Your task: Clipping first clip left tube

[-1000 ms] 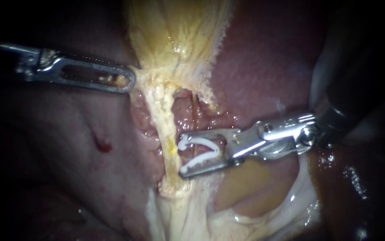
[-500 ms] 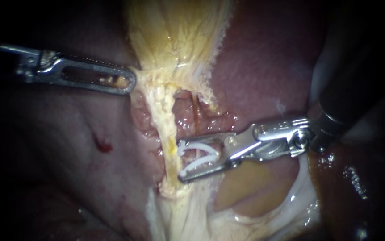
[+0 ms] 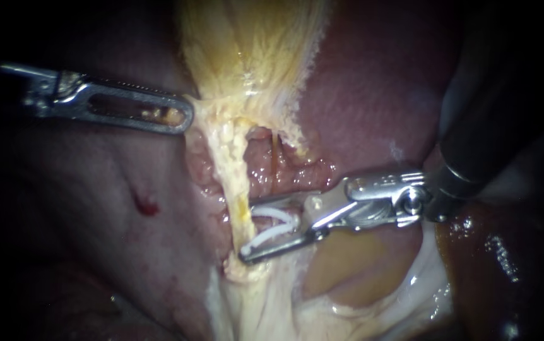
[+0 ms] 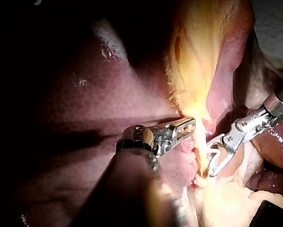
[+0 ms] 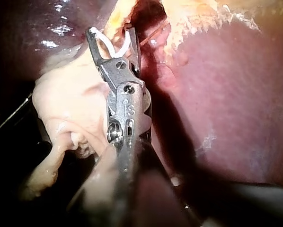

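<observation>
Your left instrument point(image 3: 180, 118), pincer clamped on the yellow gallbladder point(image 3: 247, 57) edge, your right instrument point(image 3: 248, 232), pincer holding an open white clip point(image 3: 275, 227), its tips at the thin left tube point(image 3: 235, 183), dark red liver point(image 3: 360, 95) behind.

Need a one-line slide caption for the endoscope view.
Right instrument holds an open white clip at the left tube; left instrument grips the gallbladder.

Gallbladder point(image 3: 253, 44) seen pale yellow, streaked with whitish fibres. Left tube point(image 3: 235, 170) coloured cream-yellow, speckled. Liver point(image 3: 373, 82) seen dark maroon, marked by small bright red spot point(image 3: 146, 204). Clip point(image 3: 272, 228) seen white. Left instrument point(image 3: 180, 117) and right instrument point(image 3: 253, 230) finished in silver-grey.
</observation>
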You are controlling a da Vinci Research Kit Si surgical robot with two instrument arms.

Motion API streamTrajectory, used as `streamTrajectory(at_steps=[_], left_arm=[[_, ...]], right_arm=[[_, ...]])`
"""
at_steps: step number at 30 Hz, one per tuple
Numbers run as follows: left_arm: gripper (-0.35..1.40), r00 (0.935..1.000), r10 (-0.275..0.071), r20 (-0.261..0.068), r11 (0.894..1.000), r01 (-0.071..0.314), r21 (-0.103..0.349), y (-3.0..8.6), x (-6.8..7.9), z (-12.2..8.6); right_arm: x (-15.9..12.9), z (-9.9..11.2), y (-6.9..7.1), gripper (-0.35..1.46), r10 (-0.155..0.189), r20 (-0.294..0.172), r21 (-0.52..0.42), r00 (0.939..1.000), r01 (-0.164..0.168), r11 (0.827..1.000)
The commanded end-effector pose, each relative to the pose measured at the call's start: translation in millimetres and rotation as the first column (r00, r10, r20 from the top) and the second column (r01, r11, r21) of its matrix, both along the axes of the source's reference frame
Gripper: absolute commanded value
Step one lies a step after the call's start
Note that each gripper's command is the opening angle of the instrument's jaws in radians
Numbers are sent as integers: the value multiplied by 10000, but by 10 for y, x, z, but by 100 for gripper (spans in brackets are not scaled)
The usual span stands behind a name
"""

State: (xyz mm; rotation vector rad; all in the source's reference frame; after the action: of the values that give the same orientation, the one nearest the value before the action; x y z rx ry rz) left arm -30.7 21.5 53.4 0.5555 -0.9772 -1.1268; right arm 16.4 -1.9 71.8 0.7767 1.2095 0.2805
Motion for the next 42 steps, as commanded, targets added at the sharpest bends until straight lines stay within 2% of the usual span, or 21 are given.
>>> streamTrajectory(at_steps=[1, 21, 26, 31, 37, 42], left_arm=[[-35, 10000, -3, 0, 10000, 3, 1, 0, -1, 1], [-35, 10000, -16, -7, 10000, 16, -1, 3, -5, 5], [-35, 10000, -15, -7, 10000, 15, -1, 4, -5, 6], [-35, 10000, -12, -4, 10000, 12, 0, 6, -5, 8], [-35, 10000, -4, 2, 10000, 4, 0, 7, -4, 10], [-35, 10000, -7, 0, 10000, 7, 1, 7, -4, 10]], right_arm=[[2, -1, -1, 49, 32, -82, 19, 10000, -32, 10000], [33, -1, -5, 49, 343, -484, 509, 9982, -318, 9982], [40, -6, -8, 49, 214, -758, 670, 9969, -163, 9976], [47, -11, -17, 49, -132, -1152, 798, 9933, 225, 9966], [50, -11, -28, 48, -577, -1335, 896, 9894, 701, 9935], [51, -10, -29, 48, -625, -1390, 890, 9883, 754, 9932]])
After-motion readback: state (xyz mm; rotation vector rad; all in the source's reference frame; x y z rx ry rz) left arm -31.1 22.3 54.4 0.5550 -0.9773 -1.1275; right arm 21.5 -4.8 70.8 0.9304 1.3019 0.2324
